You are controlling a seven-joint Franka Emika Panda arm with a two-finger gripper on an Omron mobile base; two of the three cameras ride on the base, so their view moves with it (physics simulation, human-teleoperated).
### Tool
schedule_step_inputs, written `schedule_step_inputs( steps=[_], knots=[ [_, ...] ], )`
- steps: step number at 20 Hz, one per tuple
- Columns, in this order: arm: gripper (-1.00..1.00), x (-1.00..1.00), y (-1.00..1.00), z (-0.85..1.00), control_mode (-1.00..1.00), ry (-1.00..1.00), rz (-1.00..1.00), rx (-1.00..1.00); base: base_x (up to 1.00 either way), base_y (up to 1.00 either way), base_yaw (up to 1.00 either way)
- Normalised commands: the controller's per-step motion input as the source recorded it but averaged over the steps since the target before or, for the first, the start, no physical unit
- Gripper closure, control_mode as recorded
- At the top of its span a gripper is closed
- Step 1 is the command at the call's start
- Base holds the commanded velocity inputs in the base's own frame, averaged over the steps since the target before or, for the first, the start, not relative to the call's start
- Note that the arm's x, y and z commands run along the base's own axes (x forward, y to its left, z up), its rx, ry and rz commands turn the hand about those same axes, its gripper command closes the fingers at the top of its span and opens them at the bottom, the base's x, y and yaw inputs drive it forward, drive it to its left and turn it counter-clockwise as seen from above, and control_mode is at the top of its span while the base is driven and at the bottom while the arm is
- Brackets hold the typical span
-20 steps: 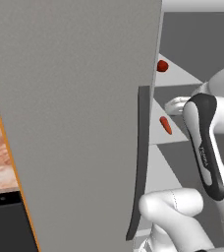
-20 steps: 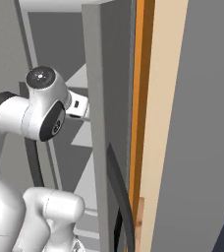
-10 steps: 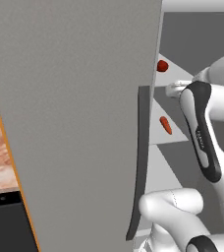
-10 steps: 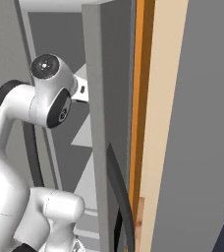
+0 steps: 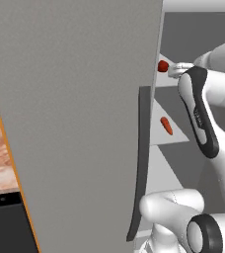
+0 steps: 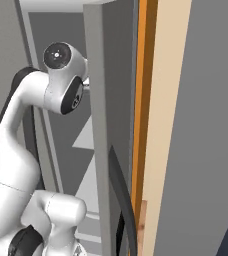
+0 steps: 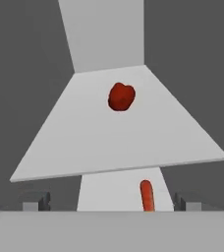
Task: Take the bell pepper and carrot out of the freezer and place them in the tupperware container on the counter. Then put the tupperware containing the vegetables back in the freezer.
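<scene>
Gripper (image 7: 112, 201) open wide, empty, aimed into freezer (image 5: 85, 123). Bell pepper (image 7: 121, 96) on upper shelf (image 7: 84, 142). Carrot (image 7: 146, 195) on lower shelf, below gripper.

Freezer (image 5: 85, 123) door stands open; its broad grey panel and dark curved handle (image 5: 140, 163) wall off the left side of the opening in the left base view. Interior open from the front. Upper shelf (image 7: 119, 133): bell pepper (image 7: 121, 96) sits near the middle toward the back edge, bare shelf surface on both sides and ahead of it to the front edge. Lower shelf (image 7: 104, 189): carrot (image 7: 146, 195) lies near the front edge, bare surface to its left. Gripper (image 7: 111, 203) fingers spread wide, nothing between them; clear path straight ahead to upper shelf.
</scene>
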Motion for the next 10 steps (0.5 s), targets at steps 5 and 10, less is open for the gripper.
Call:
schedule_step_inputs(
  steps=[5, 10],
  knots=[
    [-1.0, 0.86, -0.02, 0.07, -1.0, -0.02, -0.03, 0.01, 0.0, 0.0, 0.0],
    [-1.0, 0.83, -0.2, 0.0, -1.0, 0.0, -0.02, 0.06, 0.0, 0.0, 0.0]
  ],
)
